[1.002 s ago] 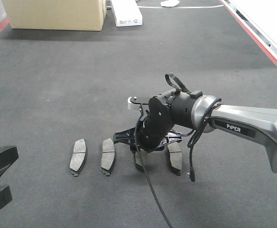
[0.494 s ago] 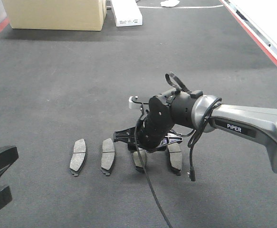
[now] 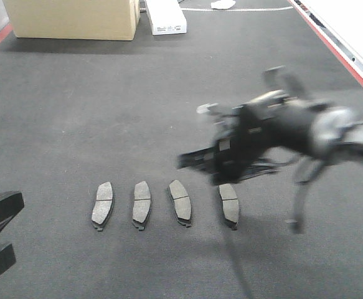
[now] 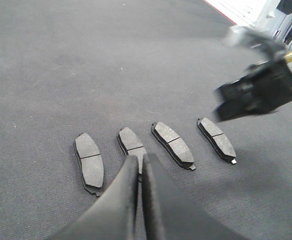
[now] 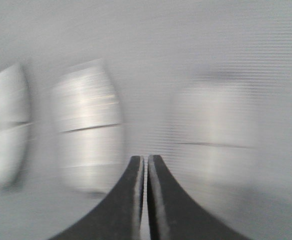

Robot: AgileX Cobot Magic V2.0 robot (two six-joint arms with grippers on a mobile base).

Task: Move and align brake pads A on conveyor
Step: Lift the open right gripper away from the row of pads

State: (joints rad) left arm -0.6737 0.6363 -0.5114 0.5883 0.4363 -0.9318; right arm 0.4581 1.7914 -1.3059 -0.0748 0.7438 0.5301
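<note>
The right claw (image 3: 197, 161), fingers pressed together and empty, has lifted off the third pad since a second ago, leaving all four brake pads A (image 3: 181, 202) in a row on the conveyor (image 3: 106, 112), so alignment looks nearly done.
</note>
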